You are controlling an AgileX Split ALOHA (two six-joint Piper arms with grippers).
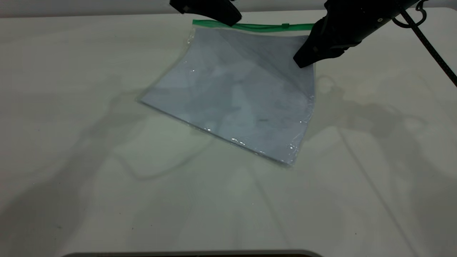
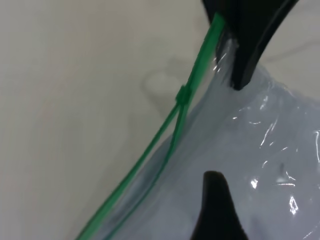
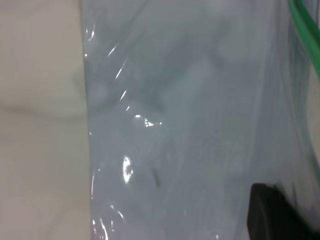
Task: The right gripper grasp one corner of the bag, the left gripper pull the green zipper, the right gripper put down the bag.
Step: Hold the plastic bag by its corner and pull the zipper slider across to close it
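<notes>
The right gripper (image 1: 303, 61), a black pointed two-jaw claw on a black arm with a black cable trailing off it, is at the upper right corner of the bag in the exterior view. Its tip lies against the clear plastic just under the end of the green strip, and the left wrist view shows a dark claw pinched onto that corner (image 2: 220, 30), so it grips the corner of the bag. In the right wrist view only one dark finger (image 3: 277, 215) shows, against the pouch.

The left gripper (image 1: 228, 18), a black pointed claw entering from the top edge of the exterior view, hangs over the left part of the green strip. In its own wrist view one black fingertip (image 2: 215, 200) sits in front of the plastic; whether its jaws stand apart or together cannot be told.

The bag (image 1: 235, 92) is a large flat rectangular clear plastic pouch with pale white sheets inside. Its green edge is lifted at the far side while its near edge rests on the pale table (image 1: 107, 200). The green zipper (image 1: 257, 27), a thin bright green strip along the far long edge, carries a small green slider tab (image 1: 285, 25) toward the right gripper's end. In the left wrist view the strip splits into two lines on one side of the slider, so that stretch is parted.
</notes>
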